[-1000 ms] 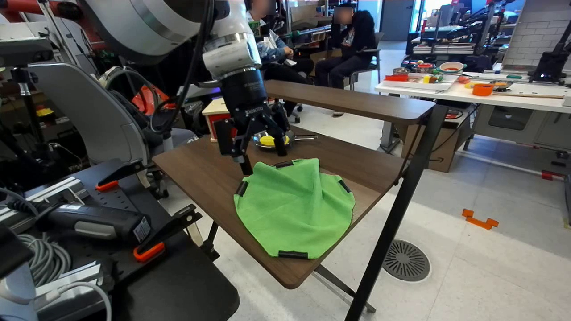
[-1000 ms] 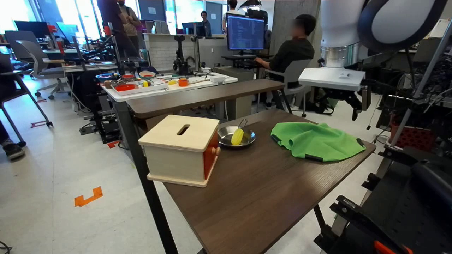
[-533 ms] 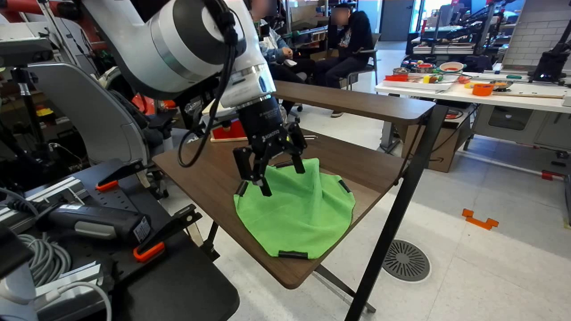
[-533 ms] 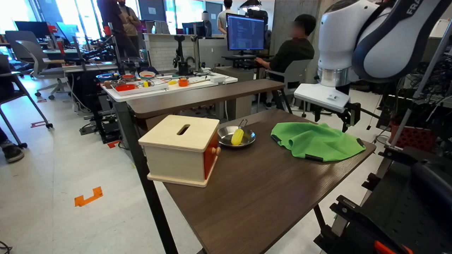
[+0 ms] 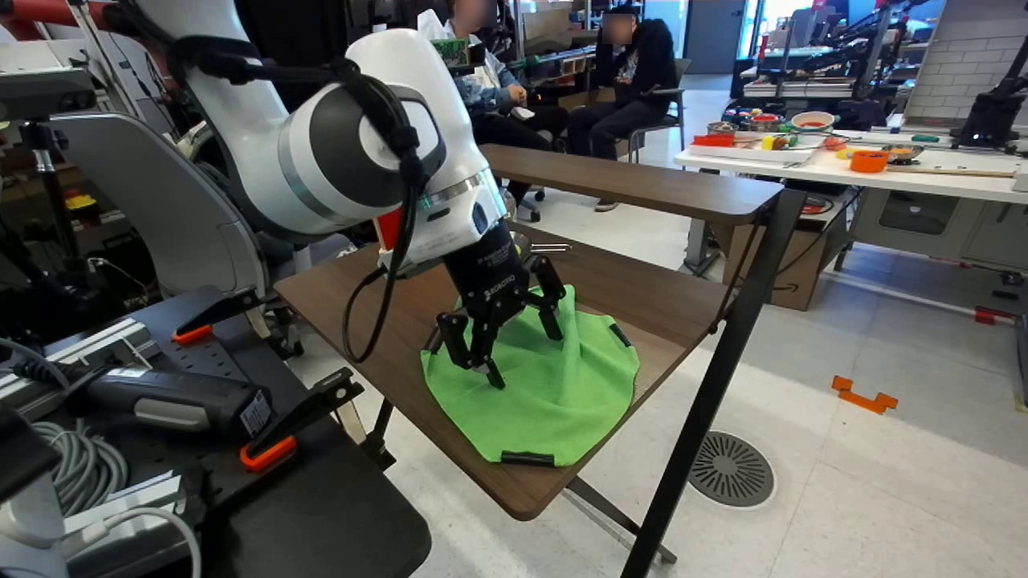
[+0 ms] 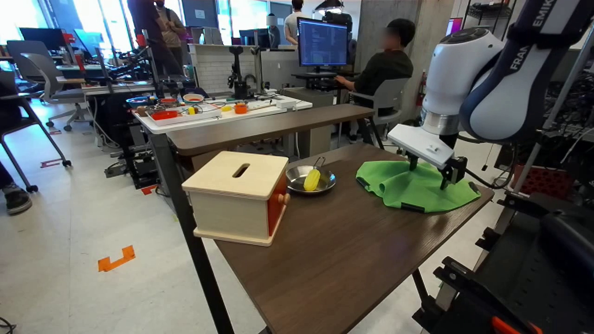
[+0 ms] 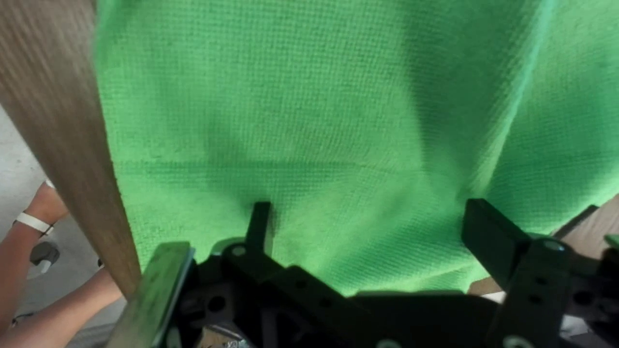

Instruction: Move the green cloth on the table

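Note:
The green cloth point(image 5: 562, 417) lies spread with soft folds and black strips at its edges, near a corner of the brown table point(image 5: 634, 277). It shows in both exterior views point(image 6: 394, 188) and fills most of the wrist view point(image 7: 290, 96). My gripper point(image 5: 526, 357) points down over the cloth with its fingers wide apart and nothing held between them. In an exterior view the gripper point(image 6: 428, 177) is low over the cloth's middle. In the wrist view the gripper point(image 7: 369, 207) has a raised fold near its right fingertip. I cannot tell whether the fingertips touch the cloth.
A wooden box point(image 6: 232, 213) with a red front and a metal pan point(image 6: 330, 184) holding a yellow object point(image 6: 312, 180) stand on the same table. A raised brown shelf point(image 6: 278, 125) runs along one side. A black desk point(image 5: 321, 498) with clamps adjoins the table.
My gripper has come down and across from beside the cloth to low over its middle, staying open. The cloth has not visibly moved.

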Controlling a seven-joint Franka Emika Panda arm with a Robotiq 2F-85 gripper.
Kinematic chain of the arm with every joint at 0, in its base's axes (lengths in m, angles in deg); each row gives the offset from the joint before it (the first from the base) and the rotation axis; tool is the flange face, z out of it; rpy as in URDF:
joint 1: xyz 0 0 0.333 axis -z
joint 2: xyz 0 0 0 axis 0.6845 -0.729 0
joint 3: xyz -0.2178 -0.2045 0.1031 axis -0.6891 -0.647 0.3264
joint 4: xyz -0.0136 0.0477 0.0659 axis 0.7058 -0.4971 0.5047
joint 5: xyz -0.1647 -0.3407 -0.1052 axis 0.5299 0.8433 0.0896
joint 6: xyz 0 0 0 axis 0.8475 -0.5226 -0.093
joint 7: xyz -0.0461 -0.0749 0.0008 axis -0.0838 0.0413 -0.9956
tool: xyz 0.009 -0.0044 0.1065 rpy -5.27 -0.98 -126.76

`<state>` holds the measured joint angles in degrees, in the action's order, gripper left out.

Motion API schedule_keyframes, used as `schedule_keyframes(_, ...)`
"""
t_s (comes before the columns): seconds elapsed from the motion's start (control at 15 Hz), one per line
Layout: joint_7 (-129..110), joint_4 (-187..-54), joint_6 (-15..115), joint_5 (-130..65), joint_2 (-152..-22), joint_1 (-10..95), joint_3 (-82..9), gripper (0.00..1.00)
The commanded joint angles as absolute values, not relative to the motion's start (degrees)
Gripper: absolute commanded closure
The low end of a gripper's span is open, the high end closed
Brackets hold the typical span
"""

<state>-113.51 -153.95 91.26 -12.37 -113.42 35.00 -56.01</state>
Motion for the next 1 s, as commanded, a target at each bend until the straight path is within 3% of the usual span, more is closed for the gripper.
schedule_keyframes(0.0,-106.3,-154.6,99.9,-21.6,-115.3,33.7,-56.0,0.0)
schedule_keyframes(0.4,-88.4,-155.5,105.9,-34.2,-114.6,39.4,-46.4,0.0)
schedule_keyframes(0.93,-68.6,-155.6,104.5,-40.3,-113.7,51.4,-31.4,0.0)
